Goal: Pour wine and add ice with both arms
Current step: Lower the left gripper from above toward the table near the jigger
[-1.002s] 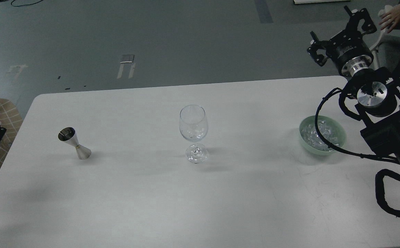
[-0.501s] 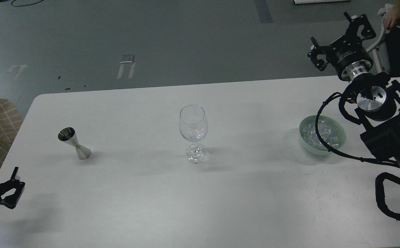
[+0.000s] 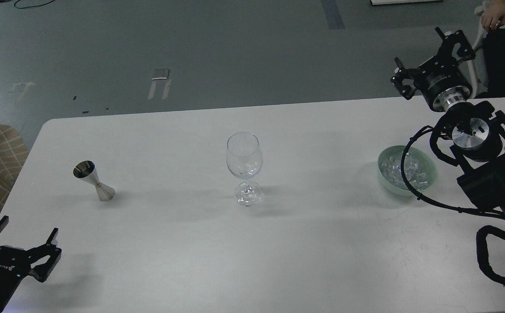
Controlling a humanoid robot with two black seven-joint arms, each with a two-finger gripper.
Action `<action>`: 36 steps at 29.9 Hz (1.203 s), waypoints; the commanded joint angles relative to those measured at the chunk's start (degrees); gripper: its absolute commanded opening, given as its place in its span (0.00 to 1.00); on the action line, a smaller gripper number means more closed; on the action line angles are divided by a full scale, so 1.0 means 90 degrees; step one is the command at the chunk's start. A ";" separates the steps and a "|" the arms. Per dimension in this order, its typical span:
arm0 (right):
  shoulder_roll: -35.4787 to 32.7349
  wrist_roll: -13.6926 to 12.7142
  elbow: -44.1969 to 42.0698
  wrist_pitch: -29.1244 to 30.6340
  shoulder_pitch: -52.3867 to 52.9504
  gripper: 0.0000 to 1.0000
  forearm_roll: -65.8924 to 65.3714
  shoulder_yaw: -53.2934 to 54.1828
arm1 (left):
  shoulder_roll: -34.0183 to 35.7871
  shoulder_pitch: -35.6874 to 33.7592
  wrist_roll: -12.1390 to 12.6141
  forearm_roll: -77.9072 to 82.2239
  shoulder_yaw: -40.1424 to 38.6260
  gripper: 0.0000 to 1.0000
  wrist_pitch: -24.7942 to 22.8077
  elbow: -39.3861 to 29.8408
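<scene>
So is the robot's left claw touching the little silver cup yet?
Apart. The head view shows the left gripper near the table's front-left corner, with bare tabletop between it and the silver measuring cup.

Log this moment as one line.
left gripper: open, empty | right gripper: open, empty | jigger: upright | wine glass: upright | ice: in bowl

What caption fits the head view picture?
Both grippers are open, the left one moving in over the table with jigger, glass and ice bowl.
</scene>
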 commanded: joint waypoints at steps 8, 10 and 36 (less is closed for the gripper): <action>-0.0030 -0.0010 0.0136 0.0020 -0.0082 1.00 0.0000 0.0009 | 0.0035 -0.0007 0.0004 -0.0001 -0.0002 0.99 0.0000 -0.0149; -0.0040 -0.0048 0.0156 0.0049 -0.0121 1.00 0.0009 0.0009 | 0.0064 -0.0027 0.0014 -0.0001 -0.0002 0.99 0.0000 -0.0100; 0.0028 -0.0097 0.0370 0.0000 -0.0160 1.00 -0.0010 -0.0069 | -0.0619 -0.1120 0.0463 0.0029 0.0457 0.86 0.0000 0.0233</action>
